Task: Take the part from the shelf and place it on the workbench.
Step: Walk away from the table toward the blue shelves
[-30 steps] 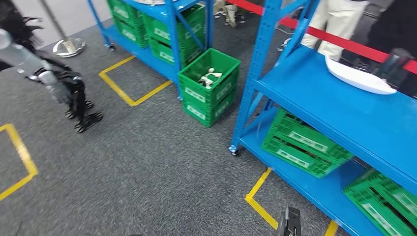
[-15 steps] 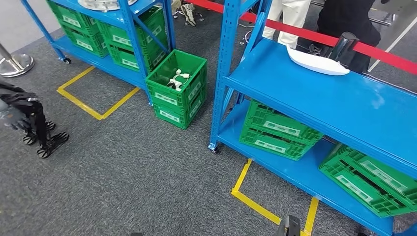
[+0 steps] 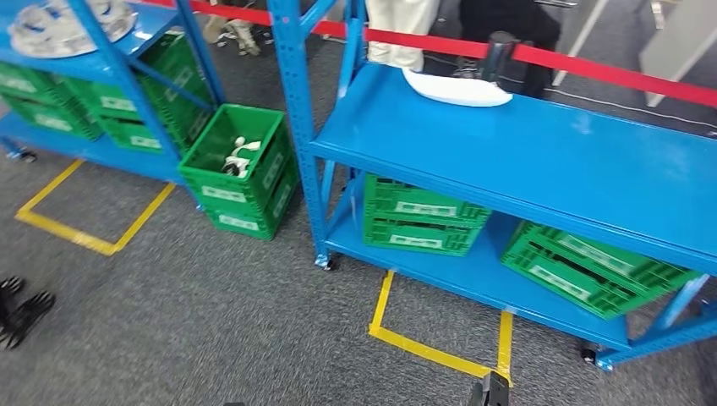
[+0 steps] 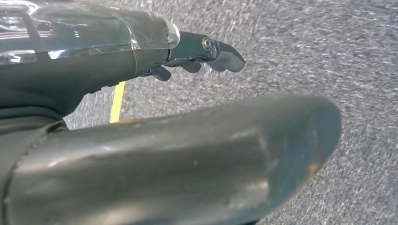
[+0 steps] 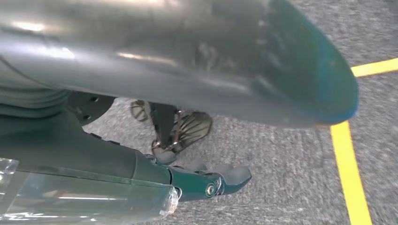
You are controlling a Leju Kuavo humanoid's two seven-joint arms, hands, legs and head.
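A blue rack at far left is carrying a round silvery part (image 3: 59, 25) on its top level, with green crates below. Just beside it on the carpet, an open green crate (image 3: 241, 169) is holding small white pieces. Further right, a second blue shelf (image 3: 541, 161) is bearing a flat white part (image 3: 457, 88) at its back edge, probably the piece to fetch, lying out of the arms' reach for now. Behind, people are standing beyond a red barrier tape (image 3: 541, 57).

Both arms are hanging over the grey floor, likely idle while the robot is approaching. The left hand (image 4: 141, 84) is holding nothing, its fingers (image 4: 220, 54) lying loosely apart from the thumb. The right hand (image 5: 155, 117) is likewise holding nothing, fingers (image 5: 225, 178) spread from the thumb.
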